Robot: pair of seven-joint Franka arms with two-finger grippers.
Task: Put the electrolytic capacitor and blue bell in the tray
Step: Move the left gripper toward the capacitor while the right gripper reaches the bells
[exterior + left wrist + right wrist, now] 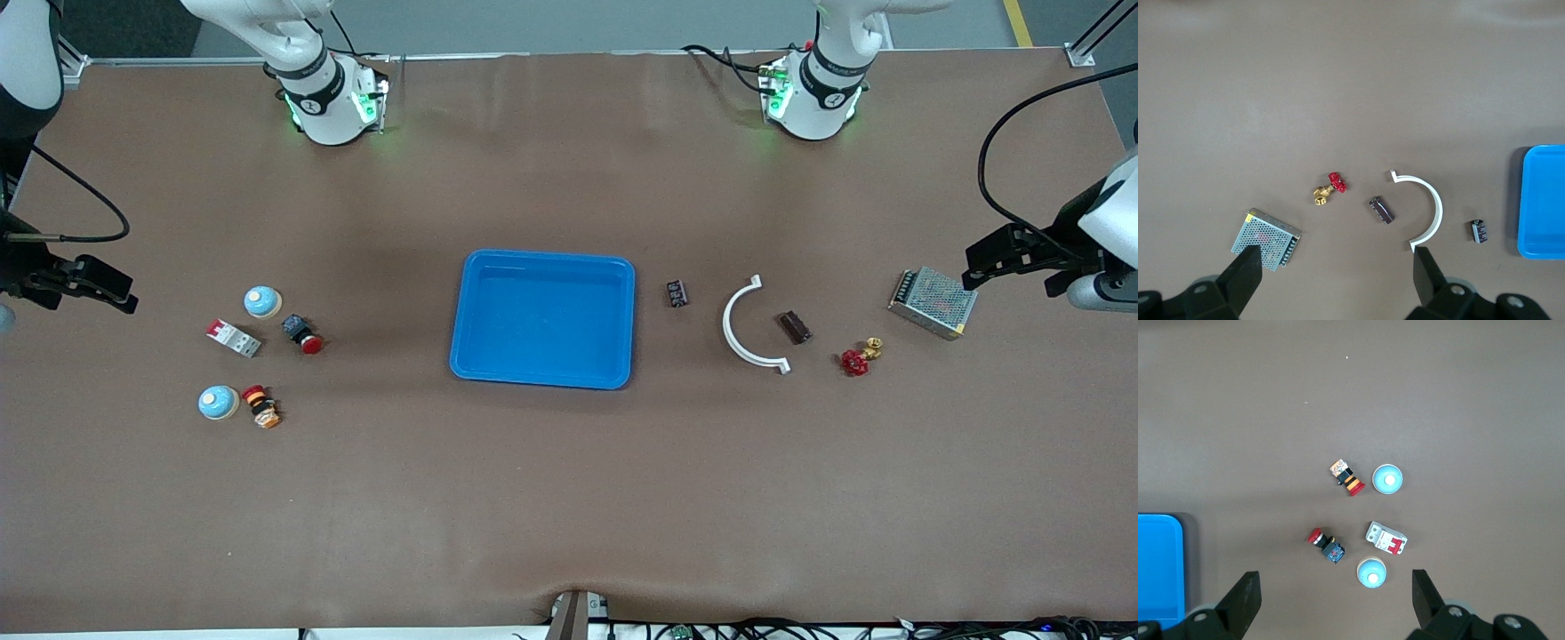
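Observation:
The blue tray [542, 267] [1542, 200] [1158, 567] lies at the table's middle with nothing in it. Two blue bells [263, 302] [218, 402] [1372, 572] [1387, 479] stand toward the right arm's end. A black electrolytic capacitor [678, 293] [1479, 231] lies beside the tray. A second, brownish capacitor [795, 327] [1381, 209] lies by the open side of a white arc. My left gripper [978, 265] [1337, 261] hangs open above the table's left-arm end, by the metal box. My right gripper [120, 293] [1335, 581] hangs open over the right arm's end, holding nothing.
A white arc piece [745, 331], a red-handled brass valve [858, 358] and a perforated metal box [932, 302] lie toward the left arm's end. A red-and-white breaker [234, 338] and two red push buttons [303, 335] [260, 406] lie among the bells.

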